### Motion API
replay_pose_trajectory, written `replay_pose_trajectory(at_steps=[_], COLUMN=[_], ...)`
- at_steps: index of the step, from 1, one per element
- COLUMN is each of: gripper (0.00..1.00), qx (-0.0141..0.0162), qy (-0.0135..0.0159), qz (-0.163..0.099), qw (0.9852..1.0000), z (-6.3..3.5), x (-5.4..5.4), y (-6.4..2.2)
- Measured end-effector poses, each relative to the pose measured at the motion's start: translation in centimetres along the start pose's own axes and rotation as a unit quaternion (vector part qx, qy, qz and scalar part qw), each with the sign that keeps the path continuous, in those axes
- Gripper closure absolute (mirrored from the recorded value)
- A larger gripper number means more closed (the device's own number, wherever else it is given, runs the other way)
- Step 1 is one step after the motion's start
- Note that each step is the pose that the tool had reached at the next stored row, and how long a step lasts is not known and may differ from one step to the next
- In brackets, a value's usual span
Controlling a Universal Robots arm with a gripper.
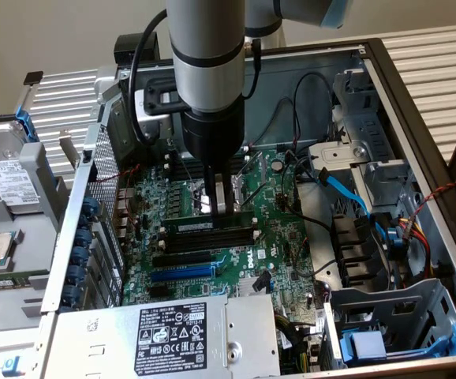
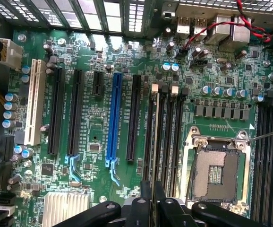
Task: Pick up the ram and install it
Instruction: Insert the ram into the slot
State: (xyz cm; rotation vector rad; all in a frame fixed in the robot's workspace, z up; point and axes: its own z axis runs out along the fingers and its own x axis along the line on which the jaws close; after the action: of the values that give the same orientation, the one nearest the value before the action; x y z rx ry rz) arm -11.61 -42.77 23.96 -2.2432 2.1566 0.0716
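Note:
My gripper (image 1: 218,207) reaches straight down into the open computer case, over the green motherboard (image 1: 283,237). Its fingers are shut on the top edge of the ram (image 1: 212,227), a long dark stick with a small white label. The stick stands on edge along the black memory slots (image 1: 212,239). In the wrist view the ram (image 2: 154,142) shows edge-on as a thin strip between the slots' white end clips (image 2: 156,88). It runs into my gripper (image 2: 151,201), whose black fingers sit close together on it. Whether the stick is fully seated, I cannot tell.
A blue expansion slot (image 2: 113,118) and black slots lie beside the memory slots; an open CPU socket (image 2: 219,165) lies on the other side. The power supply (image 1: 165,335) sits at the exterior view's bottom edge. Blue and black cables (image 1: 346,193) hang at the exterior view's right.

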Motion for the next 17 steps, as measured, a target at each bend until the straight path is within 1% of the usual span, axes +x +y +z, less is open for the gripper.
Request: replay_pose_trajectory(at_steps=[3, 5, 7, 10, 12, 14, 17], gripper=[0.86, 0.86, 0.86, 0.86, 0.86, 0.86, 0.86], qx=[0.0007, 0.0019, 0.0039, 0.0059, 0.0083, 0.0099, 0.0101], qy=[-0.0001, -0.0001, 0.0001, 0.0002, 0.0002, 0.0003, 0.0004], qz=[0.0, 0.0, 0.0, 0.0, 0.0, 0.001, 0.001], qw=[1.0, 1.0, 1.0, 1.0, 1.0, 1.0, 0.9999], z=[0.04, 0.06, 0.09, 0.15, 0.2, 0.23, 0.29], x=[-0.03, -0.08, -0.13, -0.17, -0.18, -0.18, -0.18], y=[0.02, 0.07, 0.15, 0.28, 0.32, 0.36, 0.48])
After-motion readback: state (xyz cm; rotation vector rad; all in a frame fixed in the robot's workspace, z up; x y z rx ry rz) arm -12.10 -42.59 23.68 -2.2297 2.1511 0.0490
